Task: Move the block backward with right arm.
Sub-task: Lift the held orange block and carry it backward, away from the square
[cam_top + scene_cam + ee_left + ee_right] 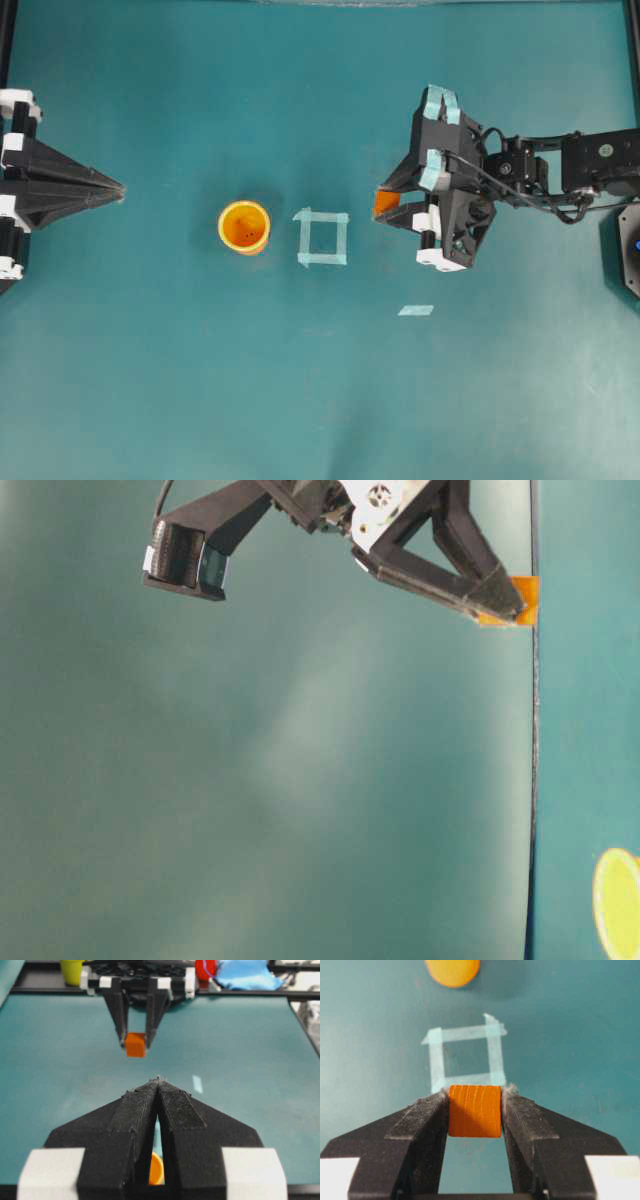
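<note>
Right end effector [475, 1110] clamps the block [474, 1110], its underside hidden; left end effector [158, 1085] closed.

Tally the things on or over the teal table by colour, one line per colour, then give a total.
Orange: 2, the block and the cup
Pale teal tape: 2, the tape square and the loose strip
Total: 4

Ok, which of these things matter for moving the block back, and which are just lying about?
Part of the job:
block
right tool, shut on the block

Lying about:
cup
tape square
tape strip
left tool, shut
</note>
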